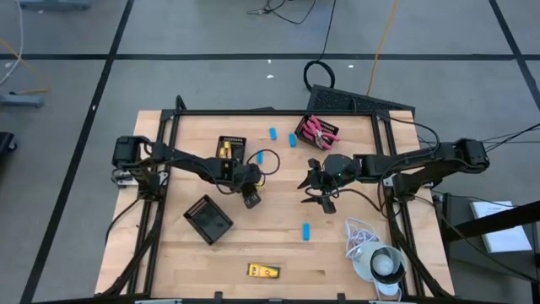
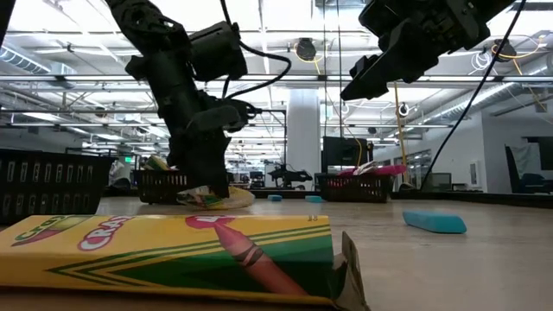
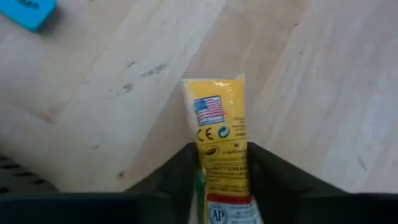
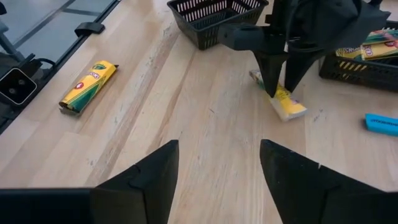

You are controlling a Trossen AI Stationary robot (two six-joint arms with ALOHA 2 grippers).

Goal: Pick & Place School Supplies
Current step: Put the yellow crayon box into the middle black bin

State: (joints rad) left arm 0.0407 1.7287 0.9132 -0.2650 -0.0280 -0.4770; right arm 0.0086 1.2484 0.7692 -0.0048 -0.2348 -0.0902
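The pale wooden table (image 1: 278, 245) stands on a grey floor, with an open hall behind it in the low view. Three black slotted trays sit on it: one (image 1: 231, 149) already holds yellow boxes, another (image 1: 316, 130) pink-handled scissors, and the third (image 1: 208, 219) looks empty. So sorting seems partly done; several light-blue erasers (image 1: 306, 230) and a yellow crayon box (image 1: 262, 271) lie loose. The left gripper (image 1: 251, 198) has its fingers around another yellow crayon box (image 3: 219, 127) on the tabletop, clear in both wrist views. The right gripper (image 1: 323, 200) hovers spread and empty.
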